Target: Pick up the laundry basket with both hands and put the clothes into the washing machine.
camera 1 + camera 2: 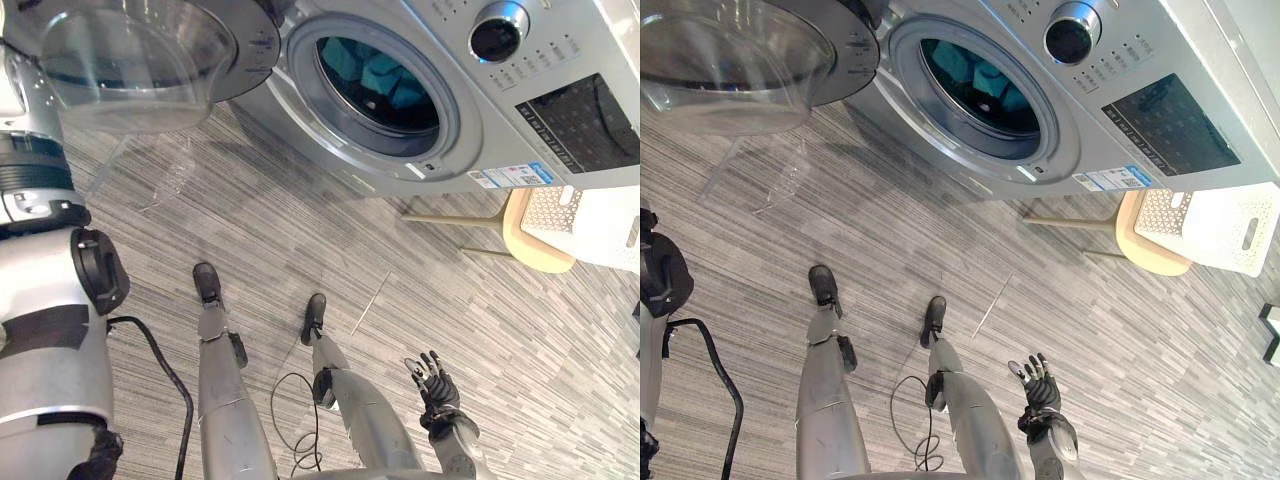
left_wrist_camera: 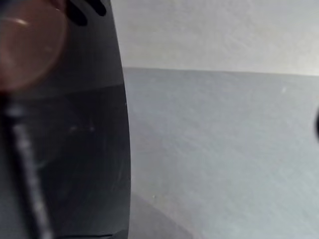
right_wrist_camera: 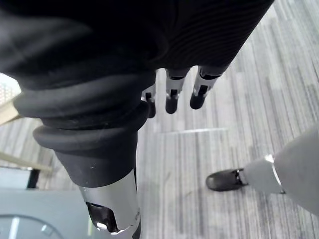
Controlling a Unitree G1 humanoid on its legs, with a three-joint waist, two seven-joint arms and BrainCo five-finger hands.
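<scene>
**A:** so where's everything at?

**B:** left to right: left robot arm [image 1: 100,455] pokes in at the left edge. Its hand is out of view, so I can't tell its state. Clear round glass door [image 1: 130,50] hangs open at 11, silver-grey front-loading washing machine [image 1: 480,120] at 1, teal clothes [image 1: 385,75] in the drum. Right robot hand [image 1: 432,378] at 5 is spread wide and holding nothing. Pale round wooden stool [image 1: 535,250] at 3, with the white perforated plastic laundry basket [image 1: 600,225] against it.

**A:** how's it gonna handle?

**B:** I'd guess stiff, light plastic, a bit slick. Grab the cut-out handle slots at opposite ends. The clothes are soft and floppy.
</scene>
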